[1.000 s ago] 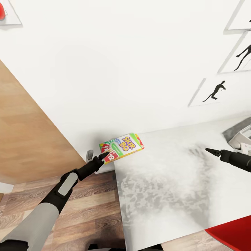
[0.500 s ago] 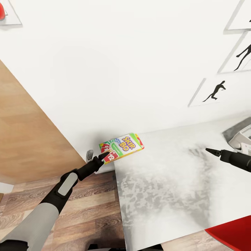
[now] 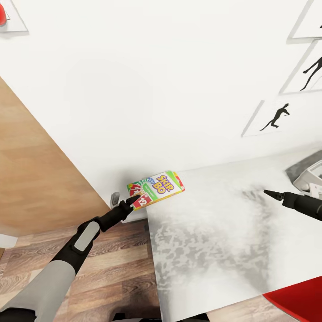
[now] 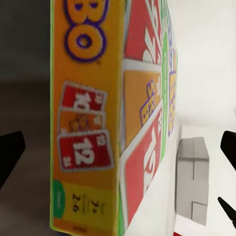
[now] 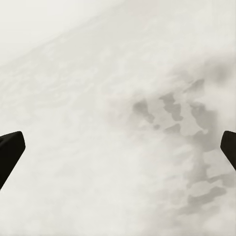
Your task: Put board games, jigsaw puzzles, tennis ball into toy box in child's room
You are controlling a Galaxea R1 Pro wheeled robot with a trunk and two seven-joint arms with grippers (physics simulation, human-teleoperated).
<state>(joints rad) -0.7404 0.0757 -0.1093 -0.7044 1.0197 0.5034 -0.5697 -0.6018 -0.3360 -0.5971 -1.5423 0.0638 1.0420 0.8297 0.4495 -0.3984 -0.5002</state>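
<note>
The SKIP-BO board game (image 3: 156,188), a flat yellow, green, red and white box, lies at the far left corner of the light grey table (image 3: 223,241), jutting past its left edge. My left gripper (image 3: 133,200) is at the box's near end. In the left wrist view the box (image 4: 93,123) stands between the open fingers, with a gap on each side. My right gripper (image 3: 268,192) hovers open over the bare table top (image 5: 98,98), left of the toy box (image 3: 298,169). That grey tray is cut off at the right edge, with a pale flat box inside.
A white wall runs behind the table with black silhouette pictures (image 3: 277,117). A grey wall socket (image 3: 115,197) sits beside the left gripper. A wooden panel (image 3: 36,179) stands at the left, over plank floor (image 3: 112,268). A red chair (image 3: 297,299) is at the table's near right.
</note>
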